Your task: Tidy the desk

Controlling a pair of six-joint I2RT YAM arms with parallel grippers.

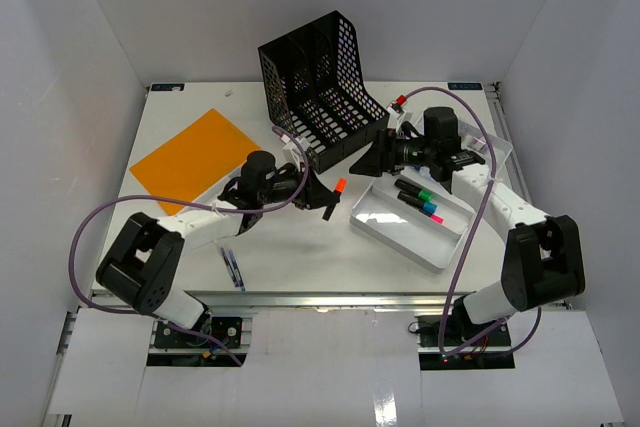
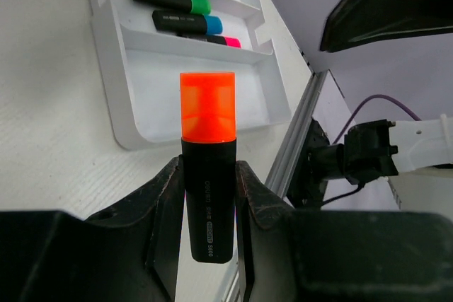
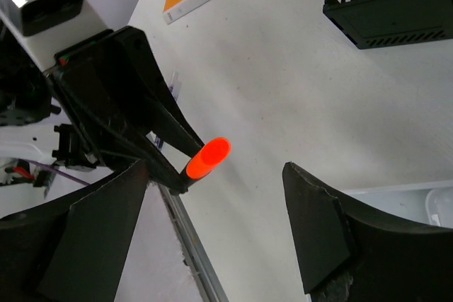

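The white desk [image 1: 300, 247] holds everything. My left gripper [image 1: 325, 199] is shut on an orange-capped black highlighter [image 1: 337, 190] and holds it above the desk just left of the silver tray [image 1: 400, 237]. The left wrist view shows the highlighter [image 2: 207, 175] upright between my fingers [image 2: 170, 196], with the tray [image 2: 127, 104] beyond. My right gripper [image 1: 365, 159] is open and empty, between the tray and the black rack, facing the highlighter [image 3: 207, 158]. Green [image 1: 415, 190], blue [image 1: 425, 205] and pink [image 1: 433, 215] highlighters lie in the tray.
A black mesh file rack [image 1: 320, 87] stands at the back centre. An orange notebook [image 1: 190, 157] lies at the left. A blue pen [image 1: 233, 269] lies near the front aluminium rail [image 1: 330, 299]. The rack's base [image 3: 396, 5] shows in the right wrist view.
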